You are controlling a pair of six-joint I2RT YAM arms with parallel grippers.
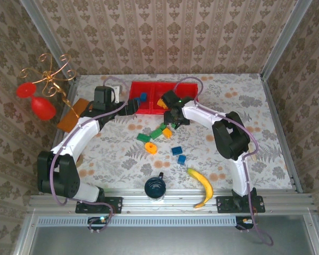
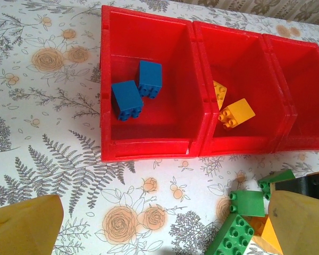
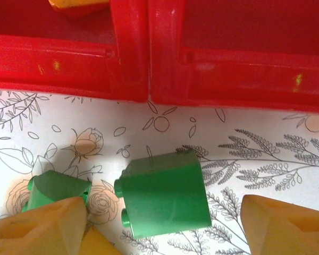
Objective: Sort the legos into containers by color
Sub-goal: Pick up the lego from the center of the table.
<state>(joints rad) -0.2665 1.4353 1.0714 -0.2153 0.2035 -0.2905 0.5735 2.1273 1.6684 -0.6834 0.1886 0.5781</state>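
The left hand hovers spread over the bench, holding nothing, just in front of the red tray. Two blue legos lie in its left compartment and two orange-yellow legos in the middle one. The right hand is spread either side of a green lego, not touching it. Loose legos lie nearby.

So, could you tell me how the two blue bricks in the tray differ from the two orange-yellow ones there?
The blue bricks lie in the leftmost compartment of the red tray in the left wrist view; the orange-yellow bricks lie in the middle one. The blue bricks sit out on the compartment floor, while one orange-yellow brick rests against the shared divider. Both are pairs of small bricks, close together.
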